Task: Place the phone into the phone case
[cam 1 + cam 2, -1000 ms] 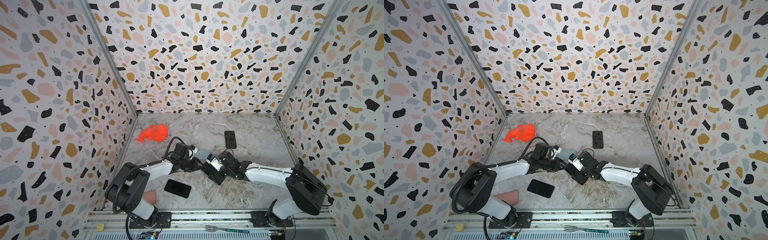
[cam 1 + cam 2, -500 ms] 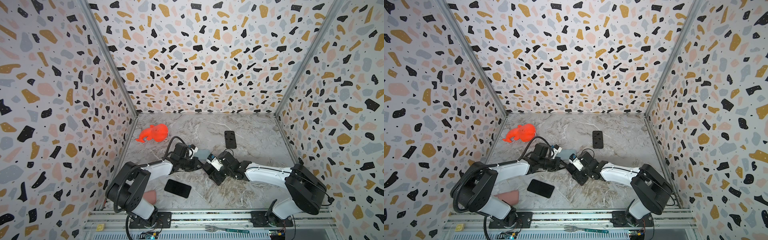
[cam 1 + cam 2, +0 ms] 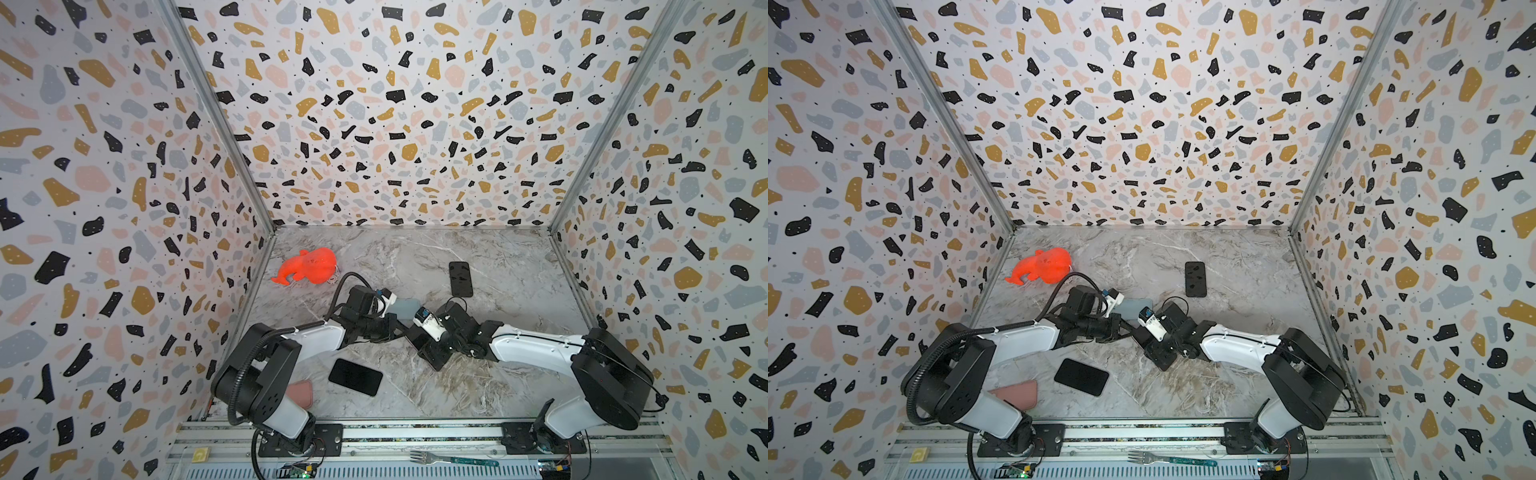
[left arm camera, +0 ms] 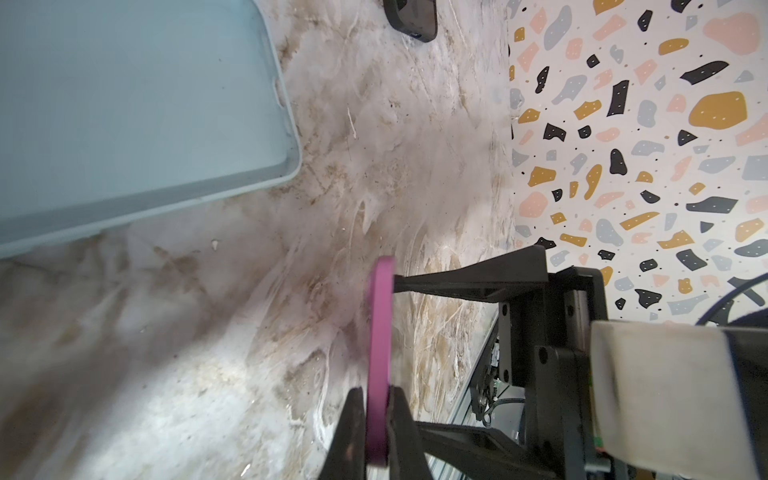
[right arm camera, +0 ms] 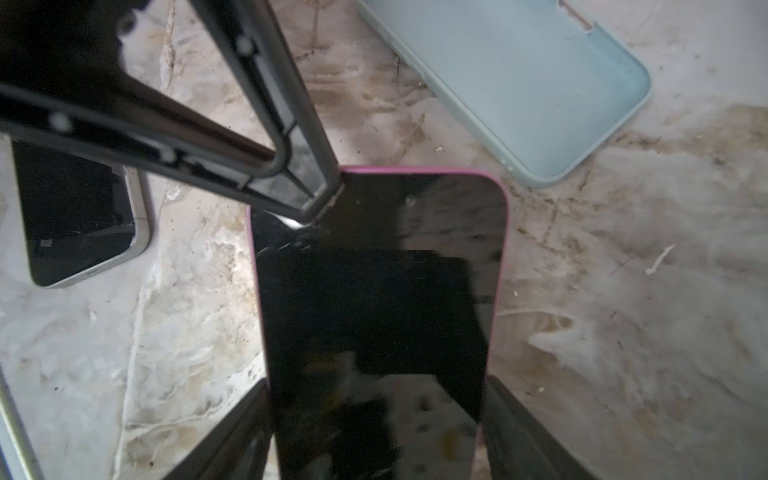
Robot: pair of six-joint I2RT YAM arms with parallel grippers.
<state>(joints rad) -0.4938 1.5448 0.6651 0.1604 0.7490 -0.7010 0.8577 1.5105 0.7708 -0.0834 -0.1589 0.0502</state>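
A black-screened phone [image 5: 374,291] with a pink rim is held up on edge above the marble table. My right gripper [image 5: 376,386] spans its width, one finger against each long side. My left gripper [image 4: 377,395] is shut on the pink edge [image 4: 380,332] near a corner; its finger [image 5: 291,166] reaches across that corner in the right wrist view. The light blue phone case [image 5: 519,75] lies open side up just beyond the phone, also showing as the case [image 3: 403,307] between the wrists in both top views. The grippers meet mid-table at the pink-rimmed phone.
A second black phone [image 3: 355,377] lies flat near the front. A dark phone-shaped slab [image 3: 460,278] lies further back. A pink case [image 3: 1017,395] sits by the left arm's base, an orange toy [image 3: 309,266] at the back left, and a fork [image 3: 453,459] on the front rail.
My left gripper's jaws have closed onto the phone's edge. Both arms have stayed almost where they were.
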